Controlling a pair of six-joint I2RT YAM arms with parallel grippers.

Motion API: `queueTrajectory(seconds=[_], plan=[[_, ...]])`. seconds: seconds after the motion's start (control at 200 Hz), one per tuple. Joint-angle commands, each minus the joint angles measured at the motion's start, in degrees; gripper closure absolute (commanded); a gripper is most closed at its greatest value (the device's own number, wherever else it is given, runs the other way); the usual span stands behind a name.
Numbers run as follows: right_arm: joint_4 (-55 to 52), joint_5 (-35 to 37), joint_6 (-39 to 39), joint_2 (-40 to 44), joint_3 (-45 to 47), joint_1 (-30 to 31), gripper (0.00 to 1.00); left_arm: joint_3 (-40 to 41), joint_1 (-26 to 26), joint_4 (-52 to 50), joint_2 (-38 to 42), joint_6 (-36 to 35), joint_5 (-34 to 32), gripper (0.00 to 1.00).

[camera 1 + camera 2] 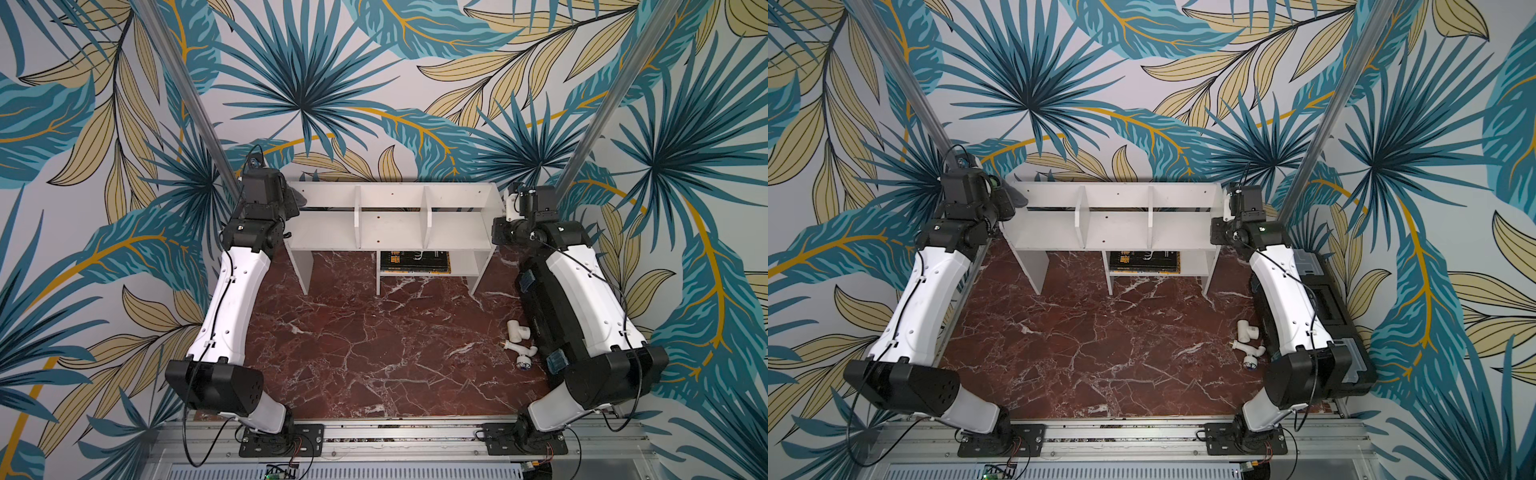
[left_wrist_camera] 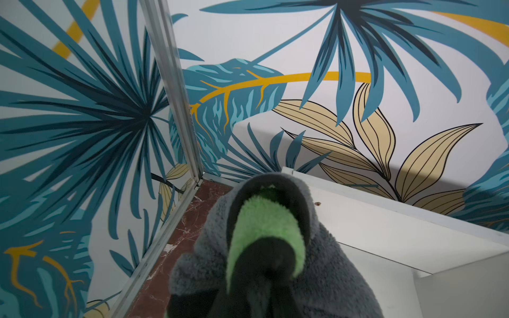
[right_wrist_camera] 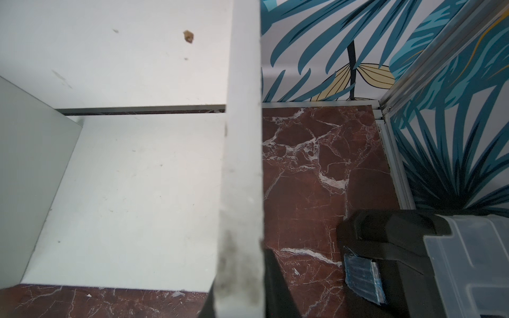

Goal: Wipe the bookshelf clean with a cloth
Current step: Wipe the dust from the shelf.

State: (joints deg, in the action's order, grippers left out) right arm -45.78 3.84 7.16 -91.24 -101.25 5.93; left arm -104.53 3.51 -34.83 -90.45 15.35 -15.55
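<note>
Left wrist view, left gripper [image 2: 264, 265] clamped on cloth [image 2: 333, 275], right gripper [image 3: 243, 301] pinching right end of bookshelf [image 3: 242, 165].

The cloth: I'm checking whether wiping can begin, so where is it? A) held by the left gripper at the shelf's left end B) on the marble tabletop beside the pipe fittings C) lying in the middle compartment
A: the left wrist view shows the cloth bunched around the left gripper, right beside the bookshelf.

Blurred cloth [image 2: 325, 275], partly out of frame
</note>
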Motion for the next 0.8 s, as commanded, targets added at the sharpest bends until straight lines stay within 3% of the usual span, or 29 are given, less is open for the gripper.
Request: queueTrajectory(seconds=[0.0,0.105,0.285,0.506,0.586,0.796], plan=[[-0.89,-5.79,8.46,-0.63,-0.78,-0.31,1.0,-4.46,0.88,3.27,-4.2,5.1,13.74,1.0],[-0.93,-5.59,8.47,-0.49,-0.77,-0.31,1.0,-11.38,4.48,3.72,-7.17,4.57,13.21,1.0],[-1.08,-5.6,8.43,-0.44,-0.76,-0.31,1.0,-19.78,9.73,2.49,-11.54,0.61,17.83,1.0],[-0.58,-5.99,8.94,-0.43,-0.66,-0.31,1.0,-16.83,11.62,2.22,-10.72,-3.31,17.57,1.0],[-0.3,-5.99,9.0,-0.34,-0.37,-0.31,1.0,-16.58,11.68,1.71,-9.95,-4.16,14.39,1.0],[-0.02,-6.12,9.04,-0.57,-0.26,-0.31,1.0,-19.25,10.57,-5.42,-10.37,-6.56,-1.86,1.0]])
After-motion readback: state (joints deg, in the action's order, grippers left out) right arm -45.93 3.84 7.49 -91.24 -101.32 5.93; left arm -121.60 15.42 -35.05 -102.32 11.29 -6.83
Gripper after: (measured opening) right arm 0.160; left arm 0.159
